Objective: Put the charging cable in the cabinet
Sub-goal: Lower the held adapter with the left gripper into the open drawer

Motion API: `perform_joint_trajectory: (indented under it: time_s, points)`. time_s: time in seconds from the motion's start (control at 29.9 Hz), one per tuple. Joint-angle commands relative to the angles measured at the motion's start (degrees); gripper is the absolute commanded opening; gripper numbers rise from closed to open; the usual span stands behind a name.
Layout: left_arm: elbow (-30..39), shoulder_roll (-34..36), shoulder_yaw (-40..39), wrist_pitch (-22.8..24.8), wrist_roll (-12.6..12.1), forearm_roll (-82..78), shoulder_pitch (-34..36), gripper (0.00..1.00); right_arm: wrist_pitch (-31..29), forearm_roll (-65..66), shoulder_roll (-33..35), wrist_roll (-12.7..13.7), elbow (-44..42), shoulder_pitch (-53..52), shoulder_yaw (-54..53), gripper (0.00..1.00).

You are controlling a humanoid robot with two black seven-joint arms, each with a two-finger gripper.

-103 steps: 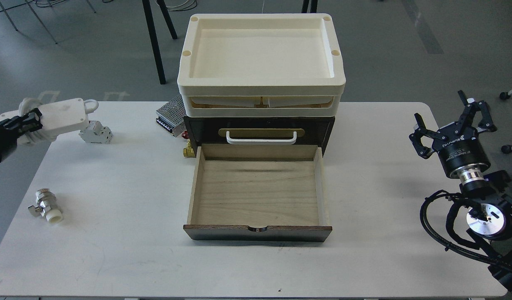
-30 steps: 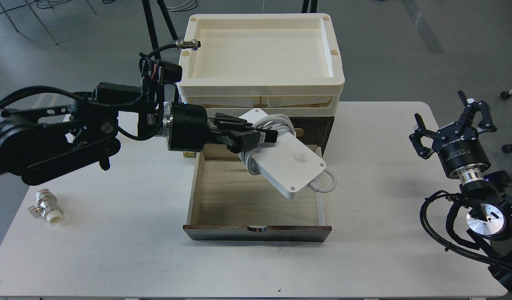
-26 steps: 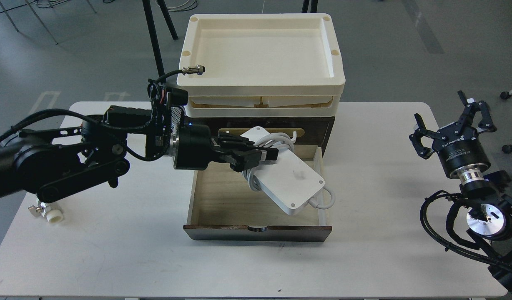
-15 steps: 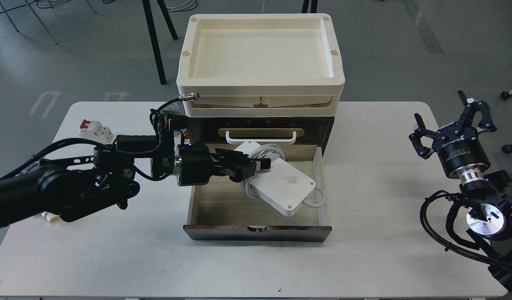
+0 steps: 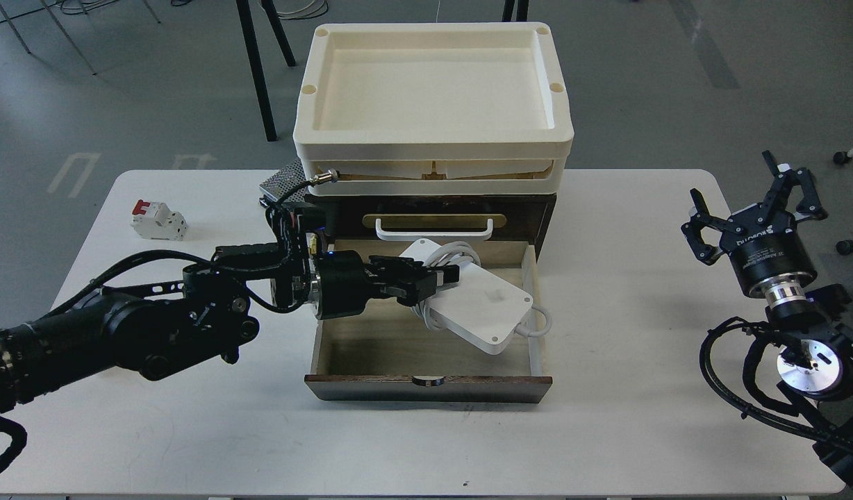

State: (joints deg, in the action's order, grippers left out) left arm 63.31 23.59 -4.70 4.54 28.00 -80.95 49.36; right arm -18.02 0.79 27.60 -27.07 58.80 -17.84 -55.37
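The charging cable point(image 5: 485, 302) is a flat white block with a white cord wound round its middle. My left gripper point(image 5: 430, 278) is shut on it at the cord and holds it tilted above the pulled-out light wood drawer point(image 5: 371, 351). Its lower right corner is near the drawer's right wall. I cannot tell whether it touches the drawer floor. The cabinet point(image 5: 537, 208) is dark brown with a white handle point(image 5: 435, 231) and a cream tray top point(image 5: 433, 142). My right gripper point(image 5: 753, 191) is open and empty at the table's right edge.
A small white breaker with a red switch point(image 5: 159, 220) lies at the back left of the white table point(image 5: 642, 417). A perforated metal box point(image 5: 282, 182) stands behind the cabinet's left side. My left arm point(image 5: 135, 330) lies across the table's left half.
My left gripper has carried the cable from the far left over the drawer but not yet lowered it into the drawer. In the last half second it moved a little right and lower. The right arm has not moved.
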Motion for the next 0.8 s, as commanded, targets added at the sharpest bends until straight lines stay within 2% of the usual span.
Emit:
perform_joint_trajectory:
  time_s: [0.0,0.27,0.6,0.77]
  points:
    - [-4.1,-2.1,0.2,-0.9,0.0,0.0,-1.4,0.07,0.0,0.0,0.0,0.0,0.0,0.0,0.0,0.99]
    - [-10.1,-4.6,0.5,-2.0,0.0,0.1,-3.3,0.08,0.0,0.0,0.0,0.0,0.0,0.0,0.0,0.99]
    - [-12.1,-5.0,0.7,-4.3,0.0,-0.6,-5.7,0.10,0.0,0.0,0.0,0.0,0.0,0.0,0.0,0.99]
    - [-12.6,-5.1,0.7,-4.3,0.0,-0.1,-6.2,0.15,0.0,0.0,0.0,0.0,0.0,0.0,0.0,0.99]
